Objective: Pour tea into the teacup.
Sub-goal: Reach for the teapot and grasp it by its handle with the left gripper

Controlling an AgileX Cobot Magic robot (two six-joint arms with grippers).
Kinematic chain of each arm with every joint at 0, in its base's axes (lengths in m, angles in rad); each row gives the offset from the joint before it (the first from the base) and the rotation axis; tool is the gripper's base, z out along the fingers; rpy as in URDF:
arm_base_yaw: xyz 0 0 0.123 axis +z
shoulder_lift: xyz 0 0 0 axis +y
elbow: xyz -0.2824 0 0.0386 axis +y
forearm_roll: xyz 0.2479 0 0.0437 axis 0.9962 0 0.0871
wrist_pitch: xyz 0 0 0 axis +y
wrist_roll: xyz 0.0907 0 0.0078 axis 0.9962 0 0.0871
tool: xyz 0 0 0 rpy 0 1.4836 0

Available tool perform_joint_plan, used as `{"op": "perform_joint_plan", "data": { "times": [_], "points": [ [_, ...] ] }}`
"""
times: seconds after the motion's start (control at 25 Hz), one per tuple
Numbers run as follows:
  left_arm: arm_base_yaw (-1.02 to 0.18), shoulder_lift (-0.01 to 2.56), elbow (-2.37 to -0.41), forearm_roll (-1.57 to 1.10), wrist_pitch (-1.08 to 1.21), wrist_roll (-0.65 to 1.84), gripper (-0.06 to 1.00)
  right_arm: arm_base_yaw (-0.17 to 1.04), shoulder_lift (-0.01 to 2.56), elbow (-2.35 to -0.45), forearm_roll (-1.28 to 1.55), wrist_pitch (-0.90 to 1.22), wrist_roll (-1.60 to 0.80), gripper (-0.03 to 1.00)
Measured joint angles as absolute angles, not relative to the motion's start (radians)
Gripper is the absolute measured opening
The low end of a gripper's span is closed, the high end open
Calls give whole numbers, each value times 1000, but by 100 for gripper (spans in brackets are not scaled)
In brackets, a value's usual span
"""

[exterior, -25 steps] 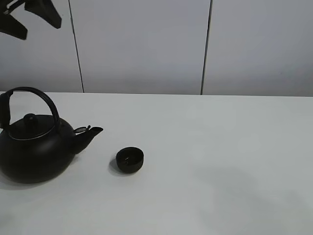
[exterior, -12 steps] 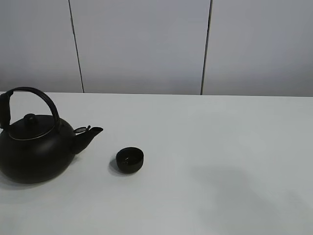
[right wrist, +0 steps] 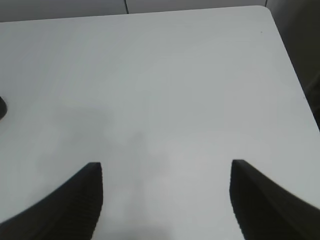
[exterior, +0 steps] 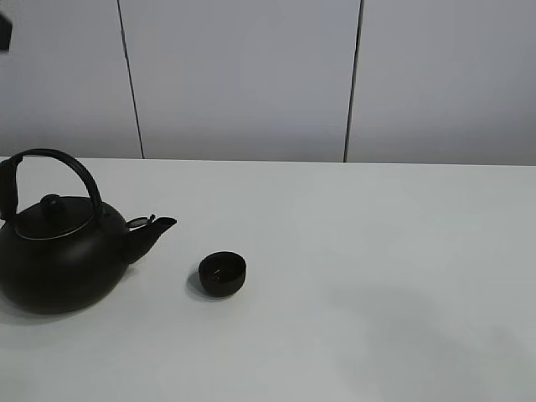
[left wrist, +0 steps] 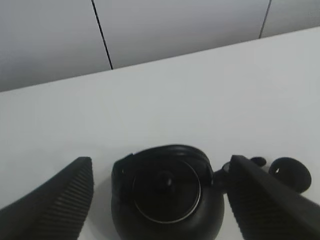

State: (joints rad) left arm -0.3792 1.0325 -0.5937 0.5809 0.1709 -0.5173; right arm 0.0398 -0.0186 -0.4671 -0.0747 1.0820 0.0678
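The small matte-black teacup stands on the white table, just right of the spout of the big black kettle with its arched handle. In the left wrist view my left gripper is open and empty, high above the kettle, with the teacup beside its right finger. In the exterior view only a dark scrap of that arm shows at the top left corner. My right gripper is open and empty above bare table and does not show in the exterior view.
A grey panelled wall stands behind the table's far edge. In the right wrist view the table's rounded corner and side edge show, and a dark object that I cannot identify is cut off at the frame's edge.
My left arm, seen at the top left a second ago, has moved almost out of the exterior view. The kettle and the teacup have not moved.
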Motion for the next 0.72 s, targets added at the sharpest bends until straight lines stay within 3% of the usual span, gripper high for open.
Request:
{"op": "perform_joint_plan", "data": {
  "times": [0.16,0.52,0.72],
  "points": [
    [-298,1033,-460,581,-41,-510,54,40,-19,-467,-75,1082,68,49],
    [39,1055,-282,629,-462,-320,54,40,-19,-467,-75,1082,68,49],
    [95,1231,-280,648,-648,-231,54,40,-19,-467,-75,1082,68,49]
  ]
}}
